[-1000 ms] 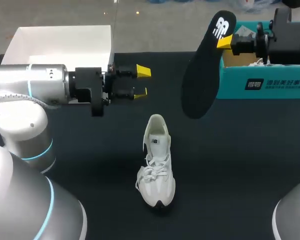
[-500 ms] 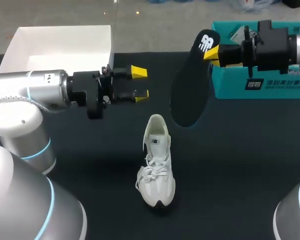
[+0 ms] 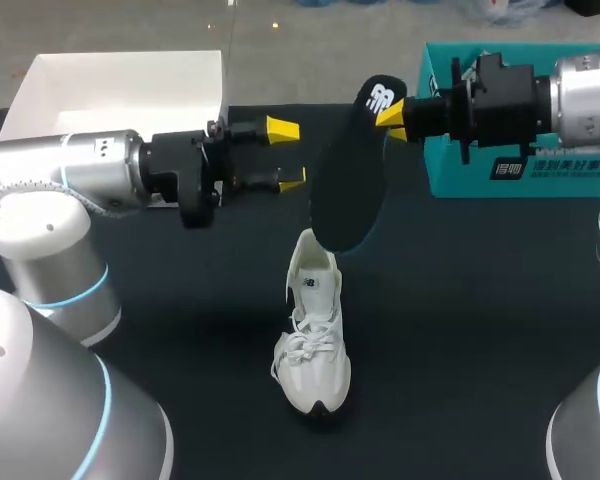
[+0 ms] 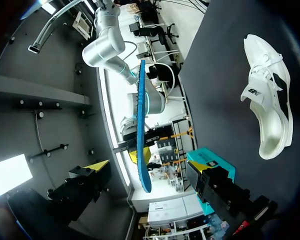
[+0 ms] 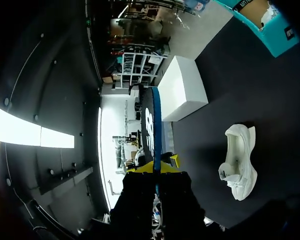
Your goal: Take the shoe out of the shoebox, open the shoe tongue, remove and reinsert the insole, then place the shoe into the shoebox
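Right end effector (image 3: 388, 113) pinches insole (image 3: 342, 195) by its heel end; toe end hangs just over shoe (image 3: 315, 330) opening, likely being brought to left end effector. Shoe upright on worktop (image 3: 480, 330). Left end effector (image 3: 287, 155) spread beside insole, probably to grip it.

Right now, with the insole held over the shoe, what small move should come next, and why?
Probably bring the insole between the left gripper's fingers so they can close on it: it hangs pinched just above the heel, and the left gripper is open beside it.
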{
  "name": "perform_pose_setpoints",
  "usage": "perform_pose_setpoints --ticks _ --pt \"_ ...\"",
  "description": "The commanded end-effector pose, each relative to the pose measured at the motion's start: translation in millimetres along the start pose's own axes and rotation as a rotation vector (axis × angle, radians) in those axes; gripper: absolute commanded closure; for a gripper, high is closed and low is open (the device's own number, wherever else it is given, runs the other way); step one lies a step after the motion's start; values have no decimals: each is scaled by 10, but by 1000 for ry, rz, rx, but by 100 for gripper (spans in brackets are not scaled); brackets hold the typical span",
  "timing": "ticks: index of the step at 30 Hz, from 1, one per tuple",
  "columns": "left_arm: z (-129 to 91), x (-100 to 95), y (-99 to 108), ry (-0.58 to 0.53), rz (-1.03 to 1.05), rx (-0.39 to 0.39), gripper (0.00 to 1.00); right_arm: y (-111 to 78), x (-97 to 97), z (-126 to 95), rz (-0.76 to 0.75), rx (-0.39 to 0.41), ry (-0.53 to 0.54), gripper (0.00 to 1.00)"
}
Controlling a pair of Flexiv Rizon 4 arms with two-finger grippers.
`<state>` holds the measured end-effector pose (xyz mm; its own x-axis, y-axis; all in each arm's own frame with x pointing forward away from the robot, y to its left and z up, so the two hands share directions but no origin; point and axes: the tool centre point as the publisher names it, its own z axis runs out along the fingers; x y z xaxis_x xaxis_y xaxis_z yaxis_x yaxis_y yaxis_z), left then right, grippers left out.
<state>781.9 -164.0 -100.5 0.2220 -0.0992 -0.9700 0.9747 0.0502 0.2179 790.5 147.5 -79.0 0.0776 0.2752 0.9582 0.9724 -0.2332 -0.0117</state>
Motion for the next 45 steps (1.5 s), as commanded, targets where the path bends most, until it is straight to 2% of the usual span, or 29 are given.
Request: perform_pose_setpoints --ticks 1,7,16,18,20,21,24,25,27,30,41,42,43,45 --pt "112 -14 12 -16 11 -2 0 -7 -57 182 9 -4 3 100" --pt "193 11 8 -22 8 25 0 -51 -29 319 12 44 -5 100" --pt "229 48 -45 -18 5 43 0 -34 -50 412 -13 74 -50 100" --pt "229 51 -68 -20 4 44 15 -16 -66 419 -8 79 -60 100" --pt "226 62 -87 -22 2 44 45 0 -76 422 -8 84 -69 100" --pt "225 72 -97 -20 -1 45 53 8 -80 421 -8 85 -72 100" --pt "219 101 -120 -17 -10 47 64 30 -97 409 -6 88 -78 100" --pt "218 108 -126 -17 -12 48 72 33 -103 404 -4 89 -80 100" --pt "218 123 -132 -14 -17 50 77 31 -117 401 -1 95 -88 100" --pt "223 137 -134 -13 -19 52 100 27 -122 405 -1 98 -90 100" --pt "253 168 -134 -24 -28 52 100 -18 -125 409 9 89 -62 100" --pt "254 170 -133 -25 -29 51 100 -16 -125 399 11 86 -56 44" --pt "256 173 -132 -27 -30 51 100 -17 -118 384 16 77 -42 0" --pt "251 178 -126 -31 -32 48 100 -34 -91 340 9 63 -23 0"
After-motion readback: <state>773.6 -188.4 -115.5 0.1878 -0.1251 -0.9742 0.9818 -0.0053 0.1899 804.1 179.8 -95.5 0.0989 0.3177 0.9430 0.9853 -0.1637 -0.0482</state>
